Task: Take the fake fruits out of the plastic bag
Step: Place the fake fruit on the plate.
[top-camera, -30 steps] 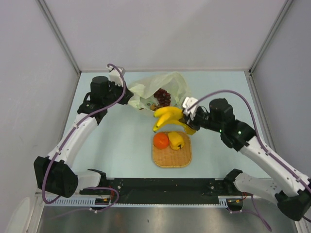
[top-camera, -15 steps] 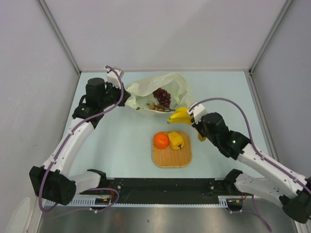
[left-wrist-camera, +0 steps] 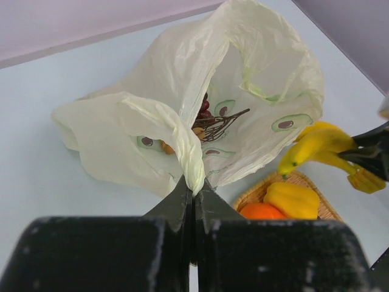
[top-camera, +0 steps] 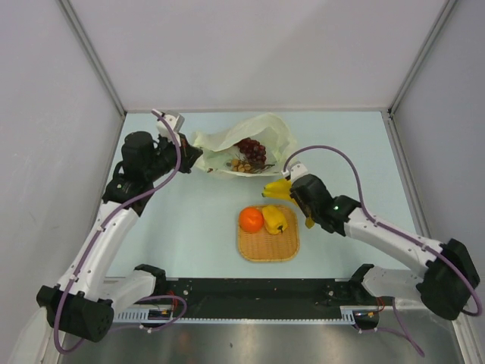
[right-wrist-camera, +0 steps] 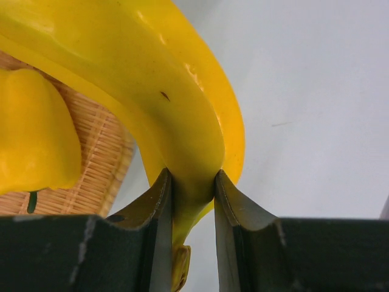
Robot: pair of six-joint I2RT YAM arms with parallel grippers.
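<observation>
Left gripper [left-wrist-camera: 192, 185]: fingers shut tight, pinching a thin fold of the bag's rim between the tips.
Plastic bag [left-wrist-camera: 182, 67]: pale yellow-green and crinkled. It spreads over the table [top-camera: 189, 220] straight ahead of the left gripper, with the pinched fold drawn to the fingertips. The mouth gapes just beyond the tips and shows the inside.
Nut cluster [top-camera: 241, 164]: brown, inside the bag, a little past the left fingertips at the near side of the opening.
Grapes [top-camera: 251, 149]: dark purple-red bunch, inside the bag, just beyond the nut cluster as seen from the left gripper.
Orange [top-camera: 251, 220]: out of the bag, resting on the woven mat [top-camera: 269, 246]. It lies ahead and to the right of the left gripper and is well apart from the right gripper.
Yellow pepper [right-wrist-camera: 33, 134]: on the mat, touching or just beside the orange. It is near the right gripper, on the left in the wrist view.
Banana bunch [right-wrist-camera: 164, 91]: out of the bag and held by the right gripper. The fruits curve away ahead of the fingers, over the mat's edge.
Right gripper [right-wrist-camera: 192, 182]: fingers partly apart, clamped on the narrow stem end of the banana bunch, both pads pressing it.
</observation>
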